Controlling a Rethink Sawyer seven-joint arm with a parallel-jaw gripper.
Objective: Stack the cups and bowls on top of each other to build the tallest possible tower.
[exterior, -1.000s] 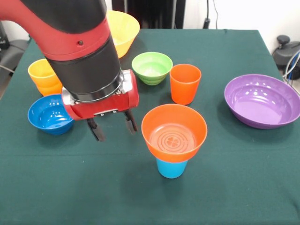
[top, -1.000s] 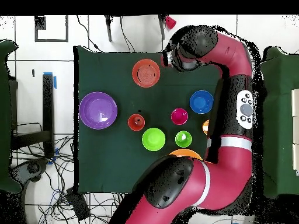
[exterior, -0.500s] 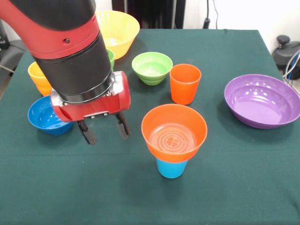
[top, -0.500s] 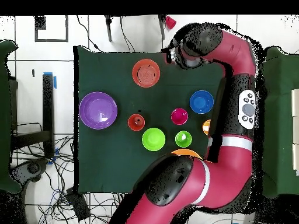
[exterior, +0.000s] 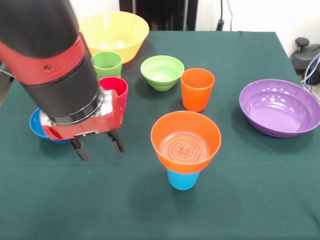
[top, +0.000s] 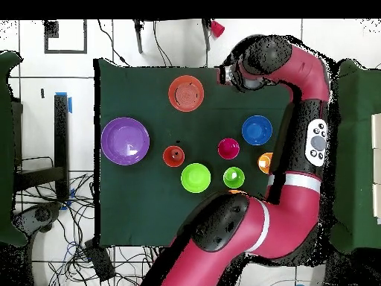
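Note:
An orange bowl (exterior: 185,141) rests on an upright light blue cup (exterior: 182,180) near the front middle, forming a small tower; from overhead the orange bowl (top: 186,92) hides the cup. My gripper (exterior: 96,148) hangs open and empty just left of it, above bare cloth. Behind it stand a magenta cup (exterior: 116,87), a green cup (exterior: 107,64), a light green bowl (exterior: 162,71) and an orange cup (exterior: 197,89). The blue bowl (exterior: 34,125) is mostly hidden by the arm. A yellow bowl (exterior: 114,30) sits at the back and a purple bowl (exterior: 279,106) at the right.
The green table (exterior: 235,200) ends close behind the yellow bowl. Overhead, the blue bowl (top: 257,129) lies beside the arm, and a yellow-orange cup (top: 265,161) peeks out at the arm's edge. Cables lie on the floor around the table.
The arm has swung to the left in the front view, away from the tower. The green and magenta cups are now uncovered; the yellow-orange cup is hidden there. The gripper stays open.

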